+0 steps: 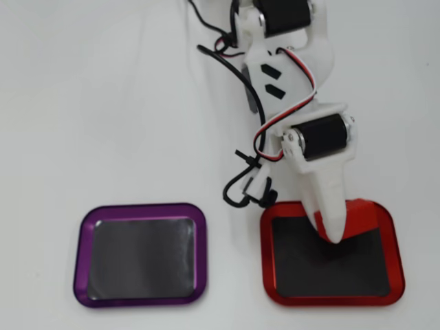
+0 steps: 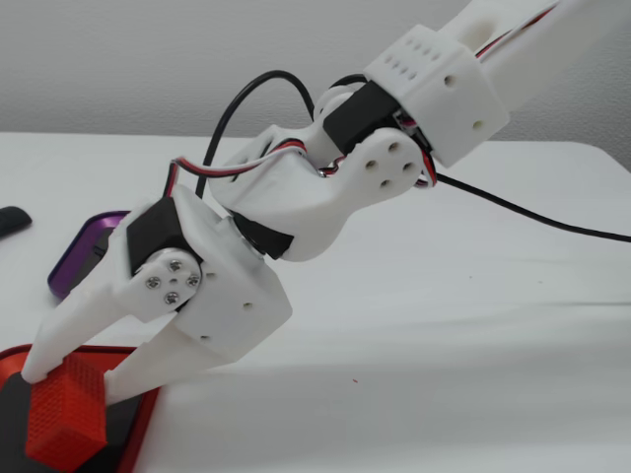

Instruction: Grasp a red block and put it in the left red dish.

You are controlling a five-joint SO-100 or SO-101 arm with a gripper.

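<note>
White two-finger gripper [image 2: 69,384] was closed on the small bright red studded brick [image 2: 65,412] at lower left of the fixed view, above the black floor of the glossy red-rimmed tray [image 1: 385,227]. Whether the brick touched the floor could not be told. In the overhead view the red-rimmed tray lay lower right, the purple-rimmed tray [image 1: 81,254] lower left, well apart on the white table [image 1: 82,103].
</note>
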